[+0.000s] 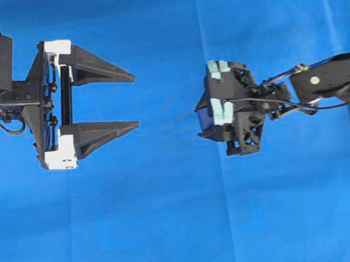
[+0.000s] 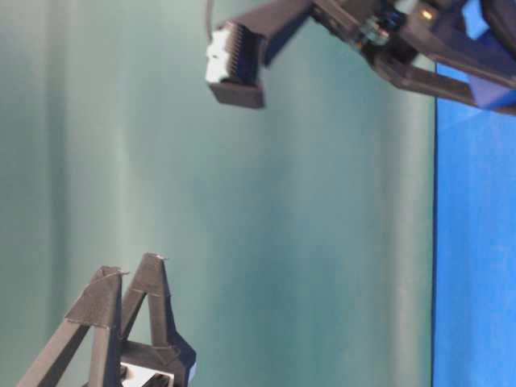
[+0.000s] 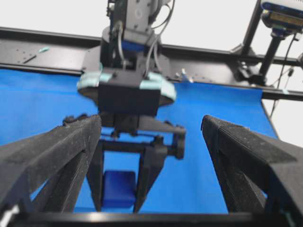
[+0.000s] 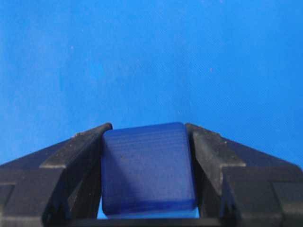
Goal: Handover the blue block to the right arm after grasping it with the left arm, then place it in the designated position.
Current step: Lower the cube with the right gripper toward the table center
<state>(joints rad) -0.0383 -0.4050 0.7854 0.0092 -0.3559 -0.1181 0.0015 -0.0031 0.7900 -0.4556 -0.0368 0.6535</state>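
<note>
Looking through the right wrist view, you see the blue block (image 4: 148, 168) pinched between the right gripper (image 4: 148, 142) fingers, a smooth dark-blue cube with rounded edges and faint layer lines, above plain blue cloth (image 4: 151, 56). Only the left wrist view shows you this grip from the front: the block (image 3: 119, 188) sits low between the downward-pointing black fingers (image 3: 147, 175). Overhead, the block is mostly hidden under the right gripper (image 1: 215, 113), while the left gripper (image 1: 133, 101), spread wide and empty, shows pointed, matte, grainy fingers on white end brackets (image 1: 62, 160).
</note>
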